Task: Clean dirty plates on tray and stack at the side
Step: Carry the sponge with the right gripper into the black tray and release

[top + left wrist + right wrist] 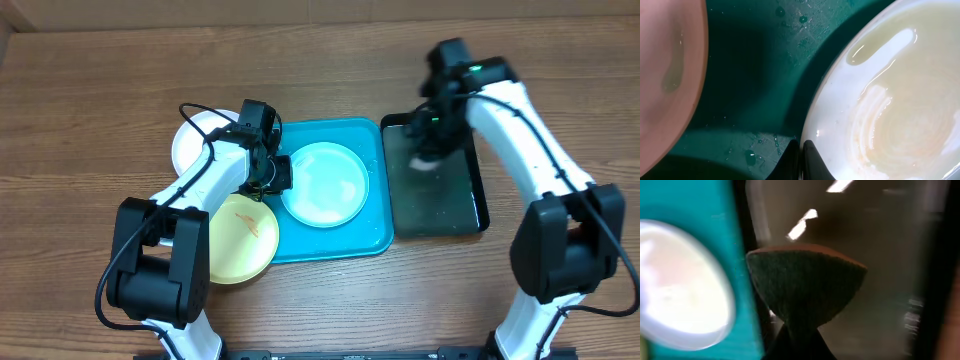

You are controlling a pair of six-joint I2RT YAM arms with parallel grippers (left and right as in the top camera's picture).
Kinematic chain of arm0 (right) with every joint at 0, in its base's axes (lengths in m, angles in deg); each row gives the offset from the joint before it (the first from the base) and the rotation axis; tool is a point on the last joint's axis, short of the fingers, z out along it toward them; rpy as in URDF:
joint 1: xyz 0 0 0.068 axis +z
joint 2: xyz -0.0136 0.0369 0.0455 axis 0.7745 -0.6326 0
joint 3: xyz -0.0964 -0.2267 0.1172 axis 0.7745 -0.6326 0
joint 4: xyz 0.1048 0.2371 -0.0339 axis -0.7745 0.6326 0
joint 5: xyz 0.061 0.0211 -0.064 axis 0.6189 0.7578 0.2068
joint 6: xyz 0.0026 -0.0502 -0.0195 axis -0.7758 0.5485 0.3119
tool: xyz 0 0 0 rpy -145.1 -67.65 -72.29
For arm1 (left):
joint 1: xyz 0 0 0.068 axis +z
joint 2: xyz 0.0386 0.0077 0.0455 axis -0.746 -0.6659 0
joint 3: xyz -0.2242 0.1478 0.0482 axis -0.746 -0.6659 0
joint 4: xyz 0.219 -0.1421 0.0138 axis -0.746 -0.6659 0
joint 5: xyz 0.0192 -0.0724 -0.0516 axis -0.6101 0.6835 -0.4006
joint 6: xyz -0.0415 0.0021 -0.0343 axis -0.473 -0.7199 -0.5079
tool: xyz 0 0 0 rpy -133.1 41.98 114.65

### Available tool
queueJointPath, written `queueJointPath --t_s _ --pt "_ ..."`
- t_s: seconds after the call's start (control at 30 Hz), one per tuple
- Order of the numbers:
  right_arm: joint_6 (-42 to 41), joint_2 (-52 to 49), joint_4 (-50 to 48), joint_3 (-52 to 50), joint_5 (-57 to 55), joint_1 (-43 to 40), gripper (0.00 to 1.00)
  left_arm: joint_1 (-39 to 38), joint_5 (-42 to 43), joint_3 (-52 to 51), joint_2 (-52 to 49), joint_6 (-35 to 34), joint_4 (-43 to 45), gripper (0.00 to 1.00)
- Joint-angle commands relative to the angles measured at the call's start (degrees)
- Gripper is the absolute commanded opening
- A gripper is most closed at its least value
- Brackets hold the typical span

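- Turquoise-blue rectangular plastic tray (372, 235) is sitting mid-frame on the wooden table (80, 90), carrying the round pale mint-blue plastic plate (323, 184).
- Left tool (272, 172) is clenching that plate's left rim, seemingly steadying it.
- Right tool (430, 150) is squeezing a dark green scouring sponge (805, 290) above the glossy black tray (455, 210) at right.
- Plate is lying left of the sponge in frame, so the right arm is facing a leftward sweep.

Arms match: left arm (205, 180) and right arm (520, 125) have white link shells, black joint housings. Black fingers on left gripper (800, 152) and right gripper (797, 337). Black cable (190, 106) loops off left wrist.
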Motion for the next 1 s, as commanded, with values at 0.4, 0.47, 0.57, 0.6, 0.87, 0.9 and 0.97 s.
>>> queueJointPath --t_s 0.4,0.47,0.57,0.6,0.87,0.9,0.97 --pt "1.49 1.97 -11.02 -13.90 -6.36 -0.98 0.04 0.24 -0.98 0.50 -0.72 1.09 0.00 0.04" --pt "1.49 1.97 -11.58 -15.21 -7.34 -1.07 0.04 0.24 -0.96 0.50 -0.72 1.09 0.00 0.04" --pt "1.49 1.97 -11.47 -15.85 -10.75 -1.09 0.04 0.24 -0.98 0.50 -0.72 1.09 0.00 0.04" --pt "1.51 1.97 -11.45 -15.85 -11.02 -1.09 0.07 0.24 -0.96 0.50 -0.72 1.09 0.00 0.04" --pt "1.40 1.97 -11.69 -12.81 -9.22 -1.81 0.61 0.24 -0.96 0.50 -0.72 1.09 0.00 0.04" --pt "1.22 1.97 -11.19 -11.39 -9.22 -2.23 0.65 0.24 -0.96 0.48 -0.72 1.09 0.00 0.04" --pt "1.25 1.97 -9.25 -7.54 -9.31 -3.58 0.68 0.24 -0.98 0.50 -0.72 1.09 0.00 0.05"
